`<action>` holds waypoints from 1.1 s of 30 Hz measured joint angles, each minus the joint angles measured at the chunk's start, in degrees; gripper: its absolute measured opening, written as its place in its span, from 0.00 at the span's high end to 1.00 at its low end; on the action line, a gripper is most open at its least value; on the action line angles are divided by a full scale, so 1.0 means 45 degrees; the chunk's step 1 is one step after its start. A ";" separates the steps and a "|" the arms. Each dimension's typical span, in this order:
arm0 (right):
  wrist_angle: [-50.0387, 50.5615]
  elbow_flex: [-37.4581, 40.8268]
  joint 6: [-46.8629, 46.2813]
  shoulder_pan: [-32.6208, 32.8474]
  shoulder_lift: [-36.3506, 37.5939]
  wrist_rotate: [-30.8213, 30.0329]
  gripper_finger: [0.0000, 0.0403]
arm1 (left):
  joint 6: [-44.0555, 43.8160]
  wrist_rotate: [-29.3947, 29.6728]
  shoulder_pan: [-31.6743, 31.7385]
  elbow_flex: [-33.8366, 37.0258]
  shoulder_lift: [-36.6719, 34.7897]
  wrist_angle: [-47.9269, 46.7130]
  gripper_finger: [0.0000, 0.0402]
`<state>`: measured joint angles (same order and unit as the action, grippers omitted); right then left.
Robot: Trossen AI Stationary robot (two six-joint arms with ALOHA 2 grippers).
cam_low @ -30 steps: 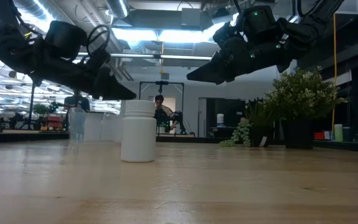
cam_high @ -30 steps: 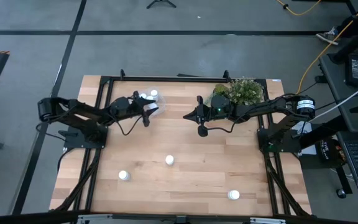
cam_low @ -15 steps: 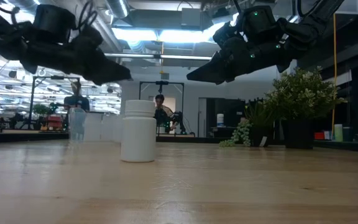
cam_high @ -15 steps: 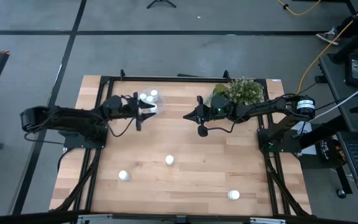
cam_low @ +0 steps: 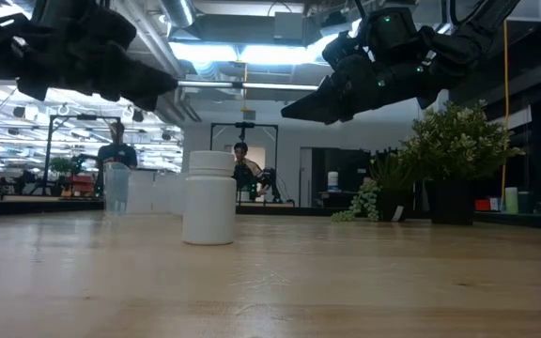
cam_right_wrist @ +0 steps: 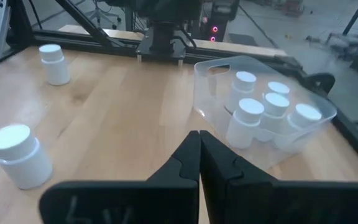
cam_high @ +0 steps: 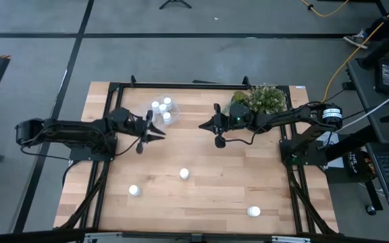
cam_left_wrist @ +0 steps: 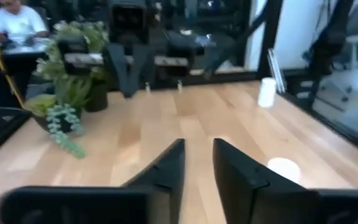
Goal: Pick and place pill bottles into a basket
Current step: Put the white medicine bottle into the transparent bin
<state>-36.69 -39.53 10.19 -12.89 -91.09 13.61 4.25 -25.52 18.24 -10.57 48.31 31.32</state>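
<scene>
Five pill bottles (cam_right_wrist: 252, 114) seen standing in clear basket (cam_right_wrist: 303, 134) at far-left bench (cam_high: 201, 196) area; three loose ones spread over near half: middle (cam_high: 184, 173), left (cam_high: 134, 191), right (cam_high: 253, 211).

Bottles judged light, rigid, smooth plastic, tippy; best pinched across body under cap, from above.

Left claw (cam_high: 148, 131) held just beside basket, nothing gripped, fingers (cam_left_wrist: 166, 171) narrowly parted. Right claw (cam_high: 220, 140) pressed shut, empty, mid-bench near plant (cam_high: 261, 98).

Plenty of open bench around loose bottles; right one sits close to front edge, so shoving is best avoided.
</scene>
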 joint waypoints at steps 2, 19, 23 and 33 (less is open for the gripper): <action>0.0005 -0.0009 0.0394 -0.0004 0.0000 -0.0005 0.99 | 0.0366 0.0026 -0.0329 0.0000 0.0003 -0.0473 0.88; 0.0222 -0.0006 0.0766 -0.0004 0.0000 0.0000 0.99 | 0.1907 0.0121 -0.1466 0.0000 0.0010 -0.2680 0.97; 0.0260 -0.0009 0.0763 -0.0004 0.0000 0.0000 0.99 | 0.2039 0.0128 -0.1461 0.0000 0.0015 -0.2731 0.90; 0.0548 -0.0004 0.0758 -0.0004 0.0000 0.0005 0.99 | 0.1898 0.1763 -0.1461 0.0000 0.0010 -0.2597 0.61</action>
<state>-34.22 -39.55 13.61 -12.91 -91.09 13.63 12.80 -17.59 11.66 -10.57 48.36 19.63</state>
